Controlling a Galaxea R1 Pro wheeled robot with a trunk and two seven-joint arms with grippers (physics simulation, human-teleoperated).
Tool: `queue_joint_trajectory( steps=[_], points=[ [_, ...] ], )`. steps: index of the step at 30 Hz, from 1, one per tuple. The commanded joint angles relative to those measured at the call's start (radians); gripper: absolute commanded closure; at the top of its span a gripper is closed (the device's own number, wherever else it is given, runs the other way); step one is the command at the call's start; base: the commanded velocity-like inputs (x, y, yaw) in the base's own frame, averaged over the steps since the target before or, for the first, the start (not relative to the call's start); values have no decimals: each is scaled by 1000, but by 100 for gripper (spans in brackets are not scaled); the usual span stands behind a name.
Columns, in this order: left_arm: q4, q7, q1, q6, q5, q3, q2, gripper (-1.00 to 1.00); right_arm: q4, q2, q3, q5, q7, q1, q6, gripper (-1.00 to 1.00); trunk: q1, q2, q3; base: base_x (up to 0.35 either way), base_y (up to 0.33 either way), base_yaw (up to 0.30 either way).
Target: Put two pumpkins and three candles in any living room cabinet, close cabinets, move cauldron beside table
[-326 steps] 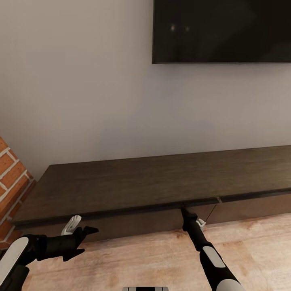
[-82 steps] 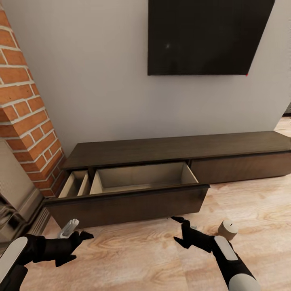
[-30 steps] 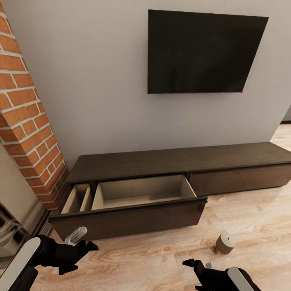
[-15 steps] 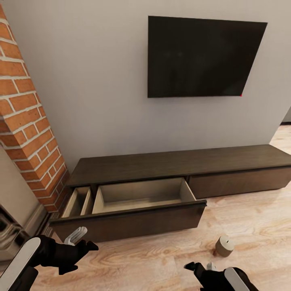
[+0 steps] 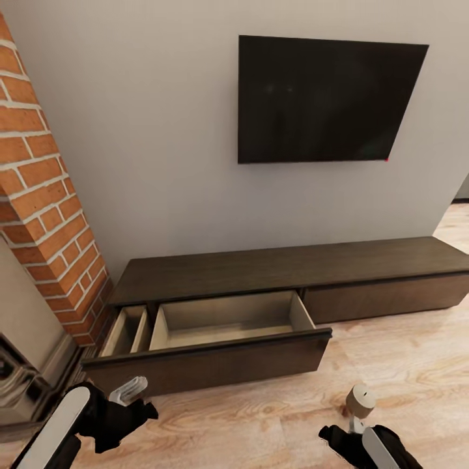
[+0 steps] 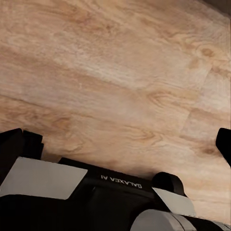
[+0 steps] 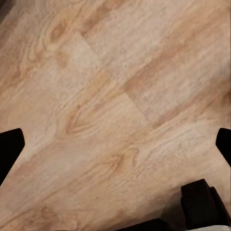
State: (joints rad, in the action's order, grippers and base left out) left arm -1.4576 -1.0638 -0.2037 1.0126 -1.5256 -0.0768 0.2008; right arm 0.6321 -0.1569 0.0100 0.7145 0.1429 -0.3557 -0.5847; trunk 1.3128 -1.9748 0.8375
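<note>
The long dark-brown cabinet [image 5: 280,267] stands against the wall. Its left drawer front [image 5: 208,361] is pulled out, showing a wide pale compartment [image 5: 228,319] and a narrow one [image 5: 127,331], both bare inside. The right drawer front [image 5: 384,296] is flush. One olive-tan candle [image 5: 360,398] stands upright on the wooden floor, right of the open drawer. My right gripper [image 5: 342,431] is just below and left of the candle, open over bare floor [image 7: 115,125]. Near the drawer's left corner my left gripper [image 5: 139,400] hangs open above the floor [image 6: 115,86].
A red brick column [image 5: 45,215] rises at the left, with a grey hearth-like object [image 5: 19,384] at its foot. A black TV [image 5: 326,98] hangs on the wall above the cabinet. Wooden floor [image 5: 417,365] stretches to the right of the drawer.
The drawer, shut 10.9 s ago, now stands pulled out. The view has drawn back from the cabinet. My right gripper has dropped low in the picture, beside the candle.
</note>
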Motion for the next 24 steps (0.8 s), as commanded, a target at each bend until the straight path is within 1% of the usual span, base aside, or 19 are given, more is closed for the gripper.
queue_joint_trajectory(
  steps=[1, 3, 4, 5, 6, 8, 10, 11, 12, 13, 14, 15, 16, 17, 18, 19, 21, 22, 24],
  points=[
    [29, -10, -1, 1, 90, -3, -30, -100, 4, 3, 2, -23, 8, 0, 25, -100, -4, 7, -2, 0, 0, 0],
    [76, -6, -2, -10, 219, -3, -63, -100, 4, 6, 5, -46, 8, 0, 76, -100, -12, 21, -9, 0, 0, 0],
    [104, -4, -2, -31, 275, -3, -73, -100, 3, 7, 6, -52, 8, 0, 95, -100, -16, 28, -12, 0, 0, 0],
    [135, -1, -2, -62, 322, -3, -79, -100, 2, 8, 6, -56, 8, 0, 108, -100, -19, 35, -15, 0, 0, 0],
    [186, 6, -2, -112, 373, -4, -82, -100, 0, 7, 6, -59, 7, 0, 120, -100, -23, 42, -18, 0, 0, 0],
    [255, 31, -2, -157, 410, -6, -82, -100, -2, 4, 7, -61, 7, 0, 128, -100, -31, 56, -24, 0, 0, 0],
    [304, 68, -2, -175, 427, -8, -81, -100, -2, 4, 7, -61, 7, 0, 132, -100, -39, 70, -30, 0, 0, 0],
    [345, 119, -2, -191, 451, -9, -79, -100, -3, 6, 7, -61, 7, 0, 135, -100, -42, 77, -34, 0, 0, 0],
    [368, 157, -2, -207, 482, -9, -77, -100, -3, 7, 7, -61, 7, 0, 140, -100, -46, 84, -37, 0, 0, 0],
    [385, 197, -2, -229, 525, -9, -74, -100, -3, 8, 6, -60, 8, 0, 143, -100, -50, 91, -40, 0, 0, 0],
    [393, 218, -2, -241, 552, -9, -72, -100, -3, 8, 6, -59, 8, 0, 146, -100, -54, 98, -43, 0, 0, 0],
    [409, 262, -2, -268, 611, -8, -70, -100, -3, 8, 6, -59, 9, 0, 147, -100, -58, 105, -46, 0, 0, 0],
    [433, 332, -3, -304, 705, -7, -68, -100, -5, 8, 6, -59, 10, 0, 149, -100, -62, 112, -49, 0, 0, 0],
    [445, 381, -4, -322, 759, -6, -70, -100, -9, 8, 6, -58, 10, 0, 153, -100, -65, 119, -52, 0, 0, 0],
    [454, 429, -4, -334, 801, -6, -70, -100, -14, 9, 6, -58, 10, 0, 163, -100, -69, 126, -56, 0, 0, 0],
    [463, 474, -4, -343, 831, -5, -71, -100, -18, 9, 6, -59, 10, 0, 180, -100, -73, 133, -59, 0, 0, 0],
    [501, 545, -5, -377, 865, -5, -72, -100, -29, 10, 7, -60, 10, 0, 213, -100, -81, 147, -65, 0, 0, 0],
    [530, 568, -5, -407, 876, -5, -72, -100, -39, 9, 7, -61, 10, 0, 228, -100, -85, 154, -68, 0, 0, 0],
    [576, 593, -5, -472, 887, -6, -72, -100, -63, 8, 7, -71, 8, 0, 256, -100, -92, 168, -74, 0, 0, 0]
  ],
)
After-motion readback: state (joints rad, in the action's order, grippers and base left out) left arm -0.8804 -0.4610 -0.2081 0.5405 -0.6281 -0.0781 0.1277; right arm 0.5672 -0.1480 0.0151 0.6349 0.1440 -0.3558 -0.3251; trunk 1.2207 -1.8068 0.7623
